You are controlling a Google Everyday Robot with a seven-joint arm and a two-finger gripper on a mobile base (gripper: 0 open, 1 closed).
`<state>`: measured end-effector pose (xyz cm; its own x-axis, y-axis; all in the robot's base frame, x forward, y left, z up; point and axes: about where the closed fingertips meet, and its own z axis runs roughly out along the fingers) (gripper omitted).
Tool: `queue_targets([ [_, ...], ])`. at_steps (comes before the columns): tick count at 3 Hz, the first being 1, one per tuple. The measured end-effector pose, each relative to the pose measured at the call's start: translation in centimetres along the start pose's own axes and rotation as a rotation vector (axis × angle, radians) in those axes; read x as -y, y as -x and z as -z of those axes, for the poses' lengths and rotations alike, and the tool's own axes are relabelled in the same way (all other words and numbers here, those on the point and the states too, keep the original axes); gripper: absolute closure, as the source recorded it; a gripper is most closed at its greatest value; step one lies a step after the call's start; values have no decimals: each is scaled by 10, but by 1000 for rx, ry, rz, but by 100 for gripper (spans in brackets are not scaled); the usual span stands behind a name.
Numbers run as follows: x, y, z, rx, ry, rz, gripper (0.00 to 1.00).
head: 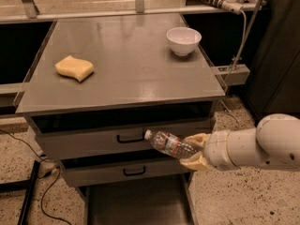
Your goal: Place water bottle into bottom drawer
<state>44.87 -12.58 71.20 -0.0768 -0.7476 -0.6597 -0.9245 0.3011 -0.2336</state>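
Note:
The water bottle (169, 144) is a small clear ribbed bottle with a white cap and a red-and-blue label. It lies nearly level in the air, cap to the left, in front of the two handled drawer fronts. My gripper (192, 153) comes in from the right on a white arm and is shut on the bottle's base end with its tan fingers (196, 140). The bottom drawer (140, 203) is pulled out below, a dark shallow tray at the bottom middle of the camera view. The bottle hangs above its right part.
A yellow sponge (74, 68) and a white bowl (183, 41) sit on the grey cabinet top (126, 60). Two grey drawers with black handles (130, 138) are above the open tray. Cables lie on the speckled floor at the left (28, 172).

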Motion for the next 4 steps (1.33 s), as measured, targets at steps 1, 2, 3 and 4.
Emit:
queue_targets([
  [1, 0, -4, -6, 2, 4, -6, 100],
  [2, -4, -10, -19, -7, 36, -4, 100],
  [3, -28, -44, -61, -19, 122, -22, 100],
  [4, -58, -85, -108, -22, 182, -15, 100],
])
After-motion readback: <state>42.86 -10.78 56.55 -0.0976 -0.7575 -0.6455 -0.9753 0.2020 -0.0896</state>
